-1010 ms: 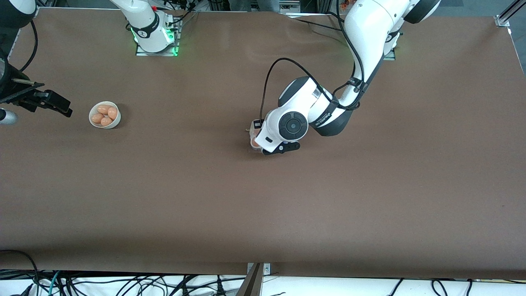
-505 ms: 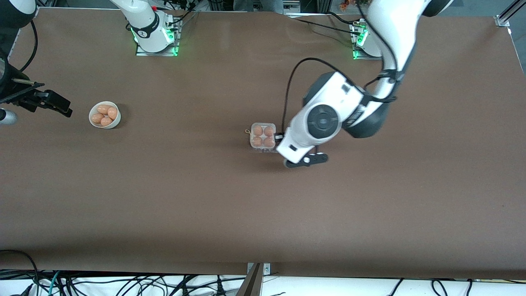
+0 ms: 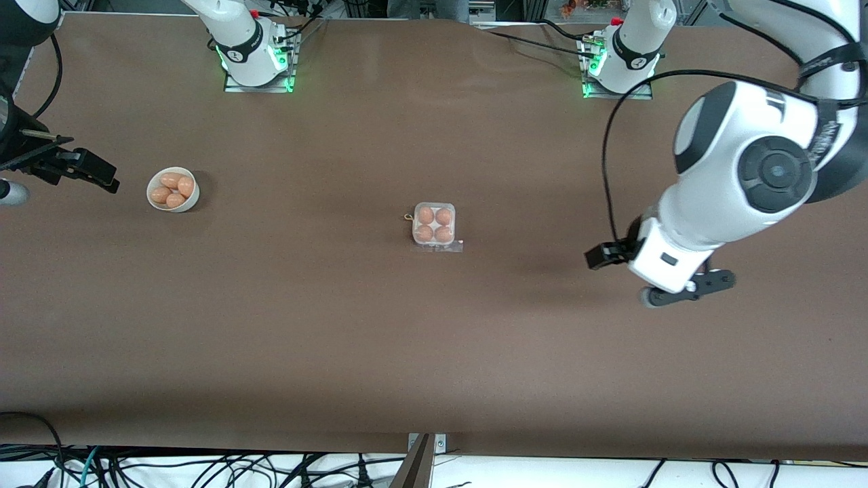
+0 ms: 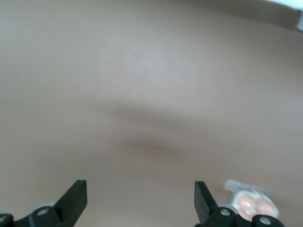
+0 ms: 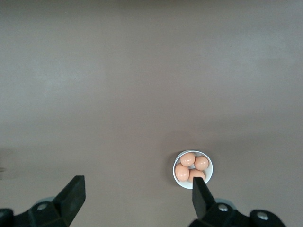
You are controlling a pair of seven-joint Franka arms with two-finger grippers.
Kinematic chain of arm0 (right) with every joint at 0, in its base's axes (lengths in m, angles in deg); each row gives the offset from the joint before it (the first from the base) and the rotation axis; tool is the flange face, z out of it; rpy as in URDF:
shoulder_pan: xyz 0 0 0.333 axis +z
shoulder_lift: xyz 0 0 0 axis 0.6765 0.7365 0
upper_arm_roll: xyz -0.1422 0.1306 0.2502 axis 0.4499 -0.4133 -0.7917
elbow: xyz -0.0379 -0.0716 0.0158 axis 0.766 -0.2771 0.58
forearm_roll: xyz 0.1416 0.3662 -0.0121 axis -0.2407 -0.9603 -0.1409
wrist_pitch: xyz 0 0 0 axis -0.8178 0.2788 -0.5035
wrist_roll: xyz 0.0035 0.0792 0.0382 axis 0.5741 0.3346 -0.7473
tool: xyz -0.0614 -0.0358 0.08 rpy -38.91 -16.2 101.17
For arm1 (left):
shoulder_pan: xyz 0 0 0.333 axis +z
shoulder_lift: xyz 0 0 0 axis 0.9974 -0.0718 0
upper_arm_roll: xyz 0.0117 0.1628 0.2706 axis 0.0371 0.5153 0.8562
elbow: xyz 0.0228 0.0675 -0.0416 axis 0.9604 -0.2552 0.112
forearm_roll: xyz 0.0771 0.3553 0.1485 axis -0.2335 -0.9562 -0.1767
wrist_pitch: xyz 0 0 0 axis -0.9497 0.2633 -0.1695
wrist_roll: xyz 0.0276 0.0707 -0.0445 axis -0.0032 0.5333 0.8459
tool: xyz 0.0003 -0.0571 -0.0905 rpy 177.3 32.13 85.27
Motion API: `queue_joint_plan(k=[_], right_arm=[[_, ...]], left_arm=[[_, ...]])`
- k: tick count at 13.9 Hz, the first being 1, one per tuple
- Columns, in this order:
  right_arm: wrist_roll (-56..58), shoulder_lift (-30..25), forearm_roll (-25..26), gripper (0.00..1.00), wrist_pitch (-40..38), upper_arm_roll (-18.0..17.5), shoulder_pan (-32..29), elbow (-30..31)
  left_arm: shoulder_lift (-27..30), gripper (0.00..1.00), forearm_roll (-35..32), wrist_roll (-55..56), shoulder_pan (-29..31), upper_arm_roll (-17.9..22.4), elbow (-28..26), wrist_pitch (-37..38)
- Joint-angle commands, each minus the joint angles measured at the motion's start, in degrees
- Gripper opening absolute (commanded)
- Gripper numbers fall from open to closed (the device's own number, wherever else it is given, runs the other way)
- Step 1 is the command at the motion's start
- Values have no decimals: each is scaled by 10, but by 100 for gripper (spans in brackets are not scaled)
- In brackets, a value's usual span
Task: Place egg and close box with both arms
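Note:
The box is a small clear-plastic carton in the middle of the table, with four tan eggs in its cells. A clear flap sticks out at its edge nearer the front camera. I cannot tell whether the lid is fully down. My left gripper is up over bare table toward the left arm's end, well apart from the box. In the left wrist view it is open and empty, and the box shows off to one side. My right gripper waits beside the bowl, open and empty.
A round white bowl holding several tan eggs stands toward the right arm's end of the table. It also shows in the right wrist view. The two arm bases stand along the table edge farthest from the front camera.
My left arm has swung away from over the box toward its own end of the table and risen. This uncovered the box with its four eggs. The right arm has not moved.

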State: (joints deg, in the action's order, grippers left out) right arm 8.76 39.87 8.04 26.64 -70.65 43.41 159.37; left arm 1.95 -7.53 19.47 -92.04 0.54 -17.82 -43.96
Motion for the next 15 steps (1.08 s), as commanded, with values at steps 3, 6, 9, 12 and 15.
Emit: queue_joint_plan(k=[3, 6, 9, 12, 15], right_arm=[[7, -5, 3, 100, -1, -3, -4, 1], [7, -5, 2, 100, -2, -3, -4, 1], [7, -5, 2, 100, -2, -3, -4, 1], [7, -5, 2, 100, -2, -3, -4, 1], [7, -5, 2, 100, -2, -3, -4, 1]], left_arm=[[3, 100, -22, -69, 61, 1, 9, 13], [32, 100, -30, -208, 96, 26, 14, 16], [87, 100, -23, -290, 77, 80, -25, 16], [139, 100, -6, -301, 75, 102, -84, 14], [158, 100, 24, -319, 75, 110, -110, 7]])
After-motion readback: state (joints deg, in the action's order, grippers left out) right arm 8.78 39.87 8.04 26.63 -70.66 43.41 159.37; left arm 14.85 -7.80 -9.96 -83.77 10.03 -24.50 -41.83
